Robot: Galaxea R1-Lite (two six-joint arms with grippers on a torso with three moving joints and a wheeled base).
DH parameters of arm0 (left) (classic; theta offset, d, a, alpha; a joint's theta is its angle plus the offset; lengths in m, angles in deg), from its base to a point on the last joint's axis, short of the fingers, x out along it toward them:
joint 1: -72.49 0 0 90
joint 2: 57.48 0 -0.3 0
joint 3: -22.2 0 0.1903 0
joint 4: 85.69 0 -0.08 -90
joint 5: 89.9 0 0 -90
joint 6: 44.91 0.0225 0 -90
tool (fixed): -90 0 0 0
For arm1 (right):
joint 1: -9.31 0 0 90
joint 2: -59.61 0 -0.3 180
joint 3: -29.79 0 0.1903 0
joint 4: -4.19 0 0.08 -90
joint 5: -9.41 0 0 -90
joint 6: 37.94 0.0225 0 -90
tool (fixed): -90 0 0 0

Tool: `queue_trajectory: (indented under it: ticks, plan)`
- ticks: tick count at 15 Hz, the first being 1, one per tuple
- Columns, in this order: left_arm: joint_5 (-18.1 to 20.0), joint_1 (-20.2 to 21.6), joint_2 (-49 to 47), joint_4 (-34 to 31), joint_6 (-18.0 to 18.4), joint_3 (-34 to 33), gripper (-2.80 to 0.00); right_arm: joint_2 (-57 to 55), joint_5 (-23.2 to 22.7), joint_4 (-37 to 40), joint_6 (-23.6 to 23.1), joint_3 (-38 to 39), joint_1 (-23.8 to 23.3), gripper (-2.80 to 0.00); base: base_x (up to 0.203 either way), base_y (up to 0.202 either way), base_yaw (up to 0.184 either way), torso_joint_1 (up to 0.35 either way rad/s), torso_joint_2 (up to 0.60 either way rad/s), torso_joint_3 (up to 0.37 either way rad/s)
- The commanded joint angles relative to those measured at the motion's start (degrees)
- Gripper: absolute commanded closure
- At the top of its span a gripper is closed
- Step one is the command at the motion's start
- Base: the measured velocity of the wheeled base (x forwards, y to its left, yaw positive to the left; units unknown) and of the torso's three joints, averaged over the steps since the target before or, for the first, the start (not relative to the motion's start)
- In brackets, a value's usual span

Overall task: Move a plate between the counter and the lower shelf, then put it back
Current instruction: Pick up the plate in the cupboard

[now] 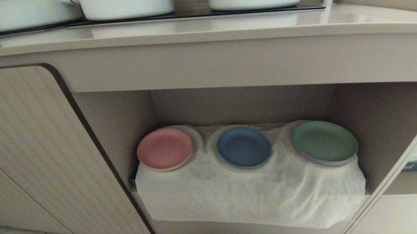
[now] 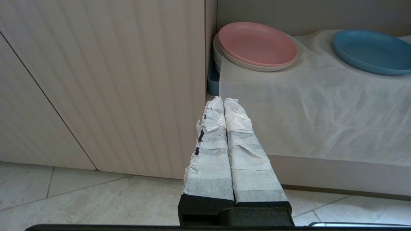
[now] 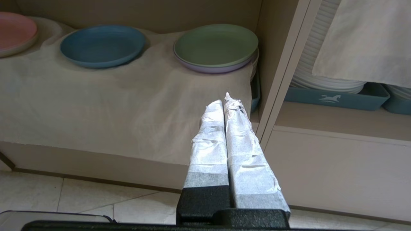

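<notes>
Both pincers, left pincer (image 2: 223, 100) and right pincer (image 3: 225, 100), hung closed and empty. Blue plate (image 1: 244, 146) sat on the lower shelf (image 1: 237, 227), between pink and green ones.

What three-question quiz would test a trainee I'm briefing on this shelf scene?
1. Which plate sits between the pink plate and the green plate on the white cloth?
2. True or false: the left hand is shut.
3. Does the right hand hold anything?

Key: 1. the blue plate, in the lower shelf. 2. True. 3. No; it is shut and empty, short of the cloth.
</notes>
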Motion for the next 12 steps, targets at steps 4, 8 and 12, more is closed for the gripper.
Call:
queue_trajectory:
  ticks: [4, 8, 12]
  plan:
    - [0.0, 0.0, 0.02, 0.0, -0.02, 0.0, 0.0, -4.7, 0.14, 0.03, -0.6, -0.08, 0.0, 0.0, 0.0, 0.0, 0.0, 0.0, 0.0, 0.0]
    - [0.0, 0.0, 0.02, 0.0, -0.02, 0.0, 0.0, -10.02, 0.24, -0.44, -0.9, -0.31, 0.16, 0.0, 0.0, 0.0, 0.0, 0.0, 0.0, 0.0]
    - [0.0, 0.0, 0.02, 0.0, -0.02, 0.0, 0.0, -17.62, 0.21, -1.53, -1.28, -5.05, 0.17, 0.0, 0.0, 0.0, 0.0, 0.0, 0.0, 0.0]
